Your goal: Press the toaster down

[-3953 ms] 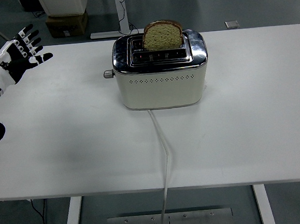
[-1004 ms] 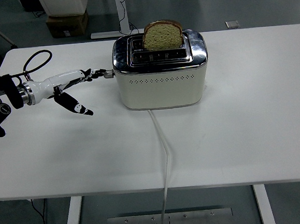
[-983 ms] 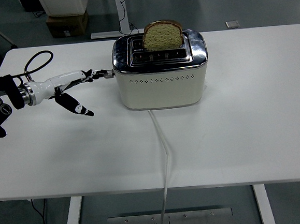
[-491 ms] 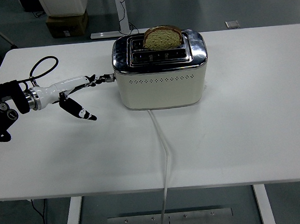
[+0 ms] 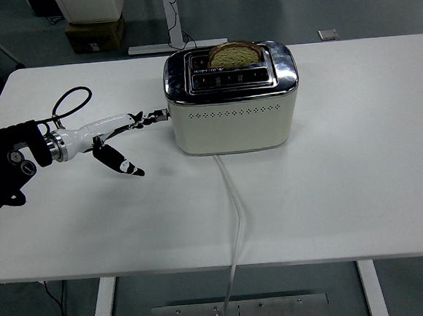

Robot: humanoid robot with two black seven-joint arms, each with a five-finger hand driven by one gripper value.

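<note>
Fingertips of the left hand (image 5: 125, 128), spread and grasping nothing, could slip off the cream toaster's (image 5: 232, 98) small side lever (image 5: 163, 115) mid-press.

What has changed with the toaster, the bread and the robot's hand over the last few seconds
The left hand came in from the table's left edge and its fingertips pushed the small side lever down. The brown bread slice sank into the cream-and-chrome toaster, which shifted slightly right. The white cord's toaster end moved with it.
</note>
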